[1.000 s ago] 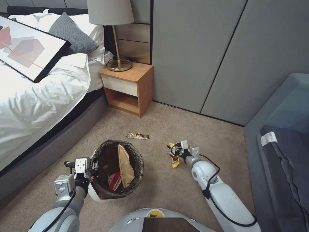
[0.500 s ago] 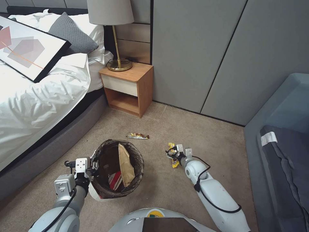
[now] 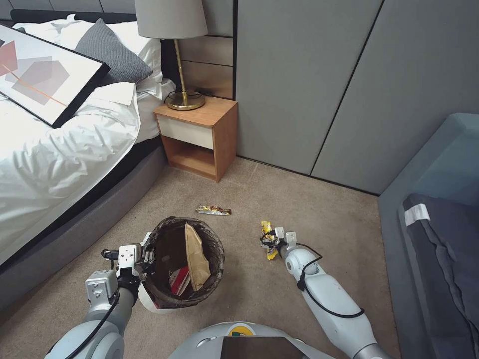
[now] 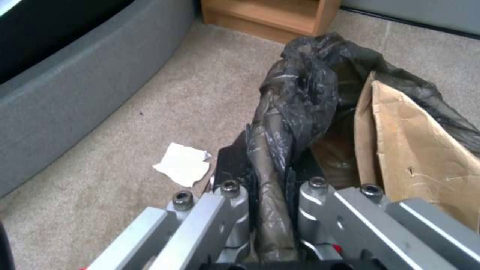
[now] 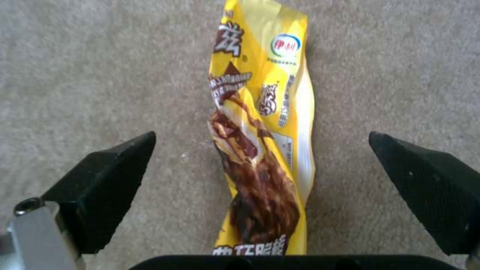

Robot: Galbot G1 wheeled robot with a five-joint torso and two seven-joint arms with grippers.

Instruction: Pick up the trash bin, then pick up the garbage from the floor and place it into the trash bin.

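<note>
Right tool (image 5: 260, 187) lowered astride wrapper (image 5: 260, 123) lengthwise.

The yellow snack wrapper (image 5: 262, 142) runs off the right wrist view's edge, its small print unreadable.

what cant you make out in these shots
- Round white trash bin, head view: bottom contents hidden by the brown paper bag.
- Yellow snack wrapper, right wrist view: near end hidden by the open right gripper.
- Left gripper, clamping the black liner: fingertips covered by it.
</note>
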